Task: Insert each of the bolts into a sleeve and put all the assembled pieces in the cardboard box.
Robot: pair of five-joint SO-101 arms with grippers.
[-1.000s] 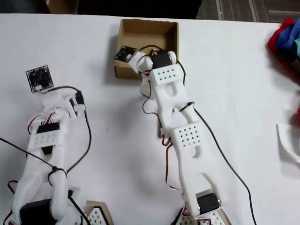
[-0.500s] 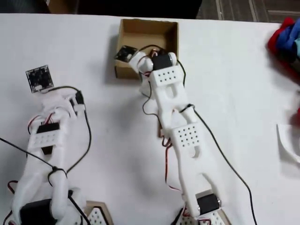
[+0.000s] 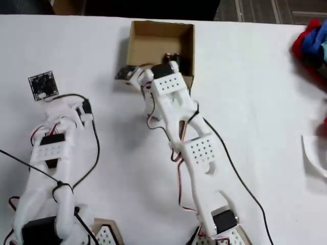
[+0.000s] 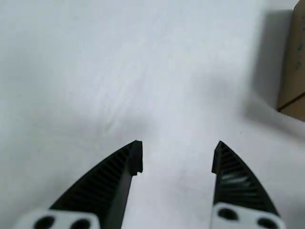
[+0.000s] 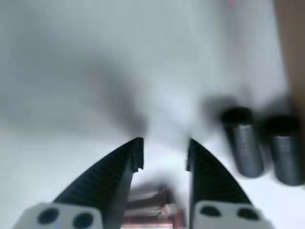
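Where the arms stood: the left arm (image 3: 48, 148) lay over the near left part of the white counter (image 3: 255, 87), well apart from the cardboard box (image 3: 153, 38). The right arm (image 3: 196, 148) stretched up the middle, with its wrist over the box's near left corner.
Left gripper (image 4: 176, 151): its jaws were wide apart, holding nothing and touching nothing, and they hung over bare counter. A brown wall of the box showed off to one side, well clear of the tips.
Right gripper (image 5: 163, 153): its jaws were apart with a narrower gap than the left's, and they were clamped on nothing. The tips hung over the counter outside the box.
Bolts (image 5: 152, 206): coppery pieces lay blurred on the counter between the right jaws, back toward their roots. I could not tell whether either jaw touched them, or how many there were.
Sleeves (image 5: 243, 143): two dark cylinders sat just beside each other on the counter, off to one side of the right jaw tips and apart from them. The outer one was close to the box's outside wall.
Box: it was open-topped and sat at the far middle of the counter, with the near part of its inside hidden under the right wrist.
Right edge of the counter: a red and blue cloth (image 3: 310, 38) lay far back, and a white curved object (image 3: 314, 158) lay nearer.
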